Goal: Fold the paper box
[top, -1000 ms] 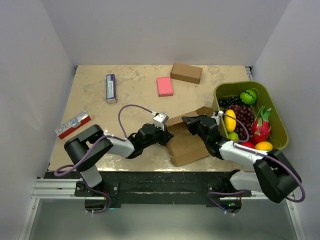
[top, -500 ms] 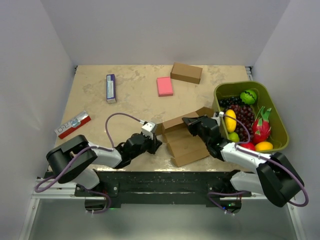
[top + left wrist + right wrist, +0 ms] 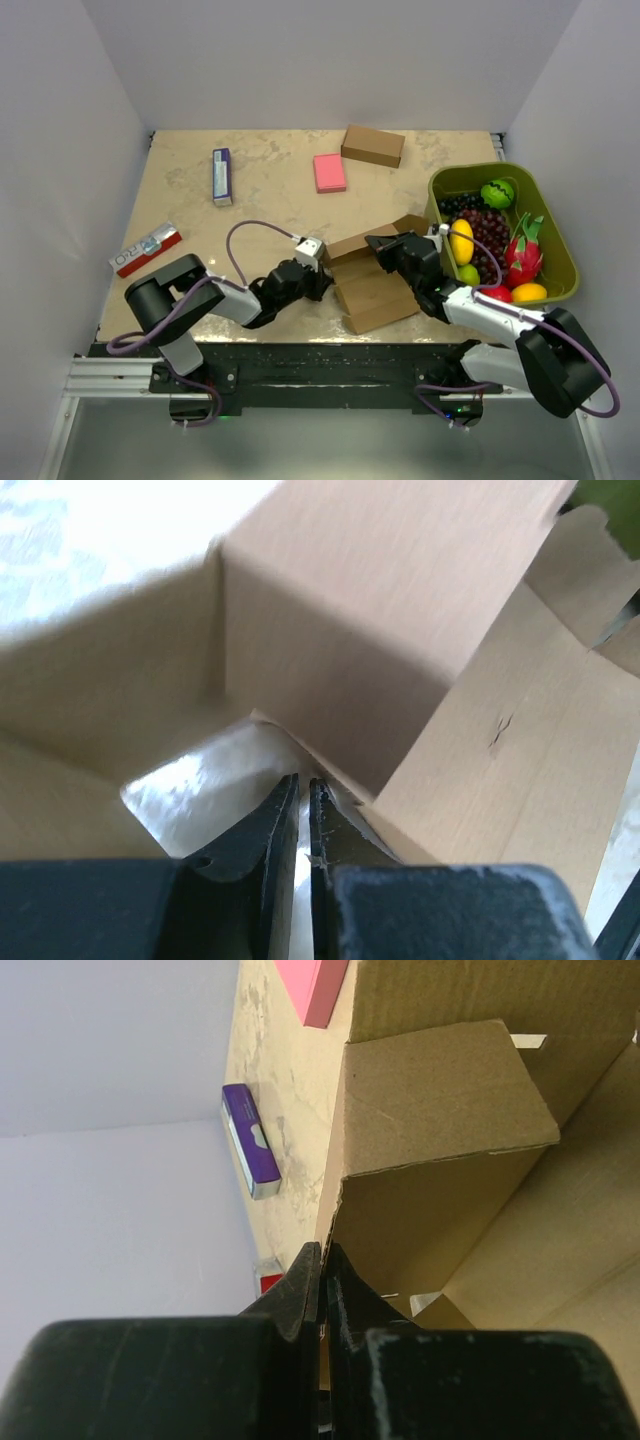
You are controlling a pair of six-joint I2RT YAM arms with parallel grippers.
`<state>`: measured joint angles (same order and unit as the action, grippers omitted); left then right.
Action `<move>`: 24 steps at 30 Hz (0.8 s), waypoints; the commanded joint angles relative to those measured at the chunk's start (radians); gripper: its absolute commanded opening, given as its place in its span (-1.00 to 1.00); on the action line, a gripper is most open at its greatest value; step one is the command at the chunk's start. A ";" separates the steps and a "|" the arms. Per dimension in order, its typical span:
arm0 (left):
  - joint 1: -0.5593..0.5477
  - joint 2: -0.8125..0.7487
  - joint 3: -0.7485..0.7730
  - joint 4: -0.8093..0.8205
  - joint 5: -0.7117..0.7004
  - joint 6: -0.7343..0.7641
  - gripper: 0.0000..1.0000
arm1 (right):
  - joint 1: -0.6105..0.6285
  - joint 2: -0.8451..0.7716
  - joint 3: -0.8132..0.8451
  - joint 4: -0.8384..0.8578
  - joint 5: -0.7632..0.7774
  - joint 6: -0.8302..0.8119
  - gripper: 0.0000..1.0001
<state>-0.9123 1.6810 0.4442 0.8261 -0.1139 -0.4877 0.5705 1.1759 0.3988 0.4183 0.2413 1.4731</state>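
The paper box (image 3: 372, 283) is a brown cardboard cut-out, partly raised with open flaps, lying at the table's front middle. My left gripper (image 3: 321, 282) lies low at its left side. In the left wrist view the jaws (image 3: 303, 780) are closed to a thin slit with nothing between them, tips at the box's (image 3: 520, 750) bottom corner. My right gripper (image 3: 373, 243) is at the box's back wall. In the right wrist view it (image 3: 322, 1252) is shut on the edge of an upright panel of the box (image 3: 440, 1090).
A green basket (image 3: 562, 250) of toy fruit stands right of the box. A ready-made brown box (image 3: 372, 146) and a pink block (image 3: 329, 172) lie at the back. A purple carton (image 3: 222, 176) and a red pack (image 3: 147, 249) lie at left.
My left gripper pulled back to the left from the box, then moved in again to its left side. The right gripper has kept its hold and barely moved.
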 commanded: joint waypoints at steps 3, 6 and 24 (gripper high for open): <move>-0.003 0.028 0.086 0.122 0.000 0.004 -0.73 | -0.009 -0.028 -0.015 0.007 0.075 -0.022 -1.00; -0.003 0.060 0.111 0.113 -0.001 0.011 -0.73 | -0.009 -0.024 -0.014 0.010 0.070 -0.022 -1.00; -0.030 0.123 0.062 0.117 -0.013 -0.029 -0.74 | -0.008 -0.019 -0.017 -0.004 0.087 -0.020 -1.00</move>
<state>-0.9298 1.8545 0.5591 0.9550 -0.1047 -0.5087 0.5690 1.1713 0.3916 0.4171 0.2535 1.4685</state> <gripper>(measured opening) 0.116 0.018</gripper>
